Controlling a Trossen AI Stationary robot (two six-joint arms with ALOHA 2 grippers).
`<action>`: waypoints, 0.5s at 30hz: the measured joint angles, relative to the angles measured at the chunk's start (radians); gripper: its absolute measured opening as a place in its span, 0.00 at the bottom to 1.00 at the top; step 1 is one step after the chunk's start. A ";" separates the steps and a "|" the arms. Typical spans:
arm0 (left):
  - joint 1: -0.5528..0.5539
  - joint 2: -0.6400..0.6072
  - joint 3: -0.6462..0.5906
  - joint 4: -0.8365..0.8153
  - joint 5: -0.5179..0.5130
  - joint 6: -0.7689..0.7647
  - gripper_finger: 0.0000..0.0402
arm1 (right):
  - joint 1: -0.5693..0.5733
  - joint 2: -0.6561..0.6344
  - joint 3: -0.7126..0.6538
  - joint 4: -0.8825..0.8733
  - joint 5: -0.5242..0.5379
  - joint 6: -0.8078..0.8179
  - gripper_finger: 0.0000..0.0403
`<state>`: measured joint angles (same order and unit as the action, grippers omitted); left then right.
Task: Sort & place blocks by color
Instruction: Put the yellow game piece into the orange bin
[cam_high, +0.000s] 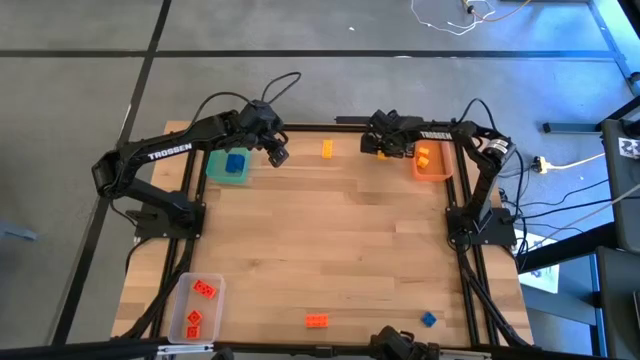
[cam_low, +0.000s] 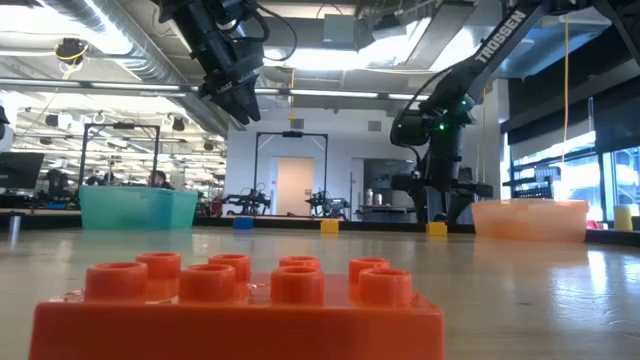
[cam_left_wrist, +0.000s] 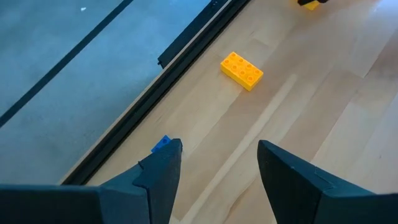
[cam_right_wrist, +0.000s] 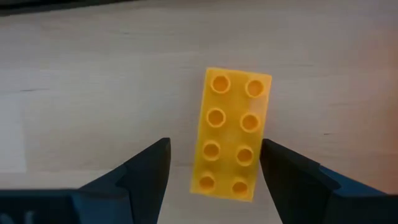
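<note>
One yellow brick (cam_right_wrist: 233, 134) lies flat on the table (cam_high: 330, 250) at the far edge beside the orange tray (cam_high: 432, 162), between the spread, empty fingers of the right gripper (cam_right_wrist: 214, 171). Another yellow brick (cam_high: 327, 149) sits nearby. By the green tray (cam_high: 228, 167), the left gripper (cam_left_wrist: 217, 168) hangs open, holding nothing.

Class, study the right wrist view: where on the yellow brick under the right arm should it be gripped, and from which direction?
Grip the yellow brick across its two long side walls, coming straight down from above. It lies flat, studs up, and its long axis runs between the open right end effector fingers, so the narrow width probably fits the gap. The flat, parallel sides should suit the fingers better than the studded top.
</note>
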<state>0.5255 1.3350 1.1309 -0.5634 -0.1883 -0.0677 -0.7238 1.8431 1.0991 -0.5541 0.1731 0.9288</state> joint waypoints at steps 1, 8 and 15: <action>0.000 0.000 0.000 0.000 0.000 0.000 0.50 | 0.000 0.000 -0.011 0.016 0.000 0.009 0.61; 0.000 0.000 0.000 0.000 0.000 0.004 0.50 | 0.001 -0.004 -0.064 0.039 0.012 0.029 0.61; 0.000 0.000 0.000 0.000 0.000 0.054 0.50 | 0.001 -0.003 -0.066 0.040 0.028 0.001 0.45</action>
<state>0.5255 1.3350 1.1313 -0.5632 -0.1883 -0.0142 -0.7227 1.8397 1.0328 -0.5146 0.2009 0.9303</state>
